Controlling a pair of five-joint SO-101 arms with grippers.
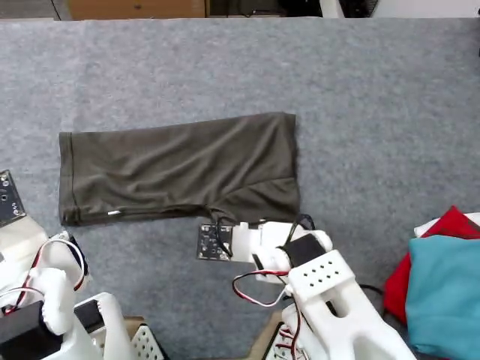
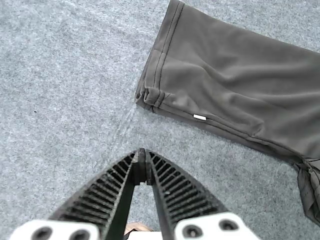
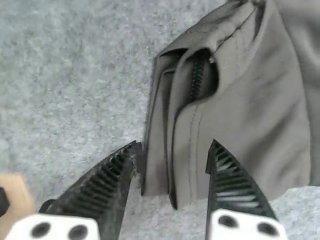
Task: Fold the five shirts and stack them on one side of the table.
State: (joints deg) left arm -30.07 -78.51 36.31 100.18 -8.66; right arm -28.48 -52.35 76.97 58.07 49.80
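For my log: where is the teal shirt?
In the high view, the teal shirt lies at the table's right edge, overlapping a red shirt, right of the dark shirt.

The table (image 1: 390, 90) is covered all over in grey, felt-like fabric. Beyond its far edge, toward the left, stands light brown wooden furniture (image 1: 135, 7).

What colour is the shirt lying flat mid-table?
The shirt is a plain dark olive-grey with no pattern. It shows best in the high view.

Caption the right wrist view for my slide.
Open right end effector around the folded edge of a dark shirt on the grey table.
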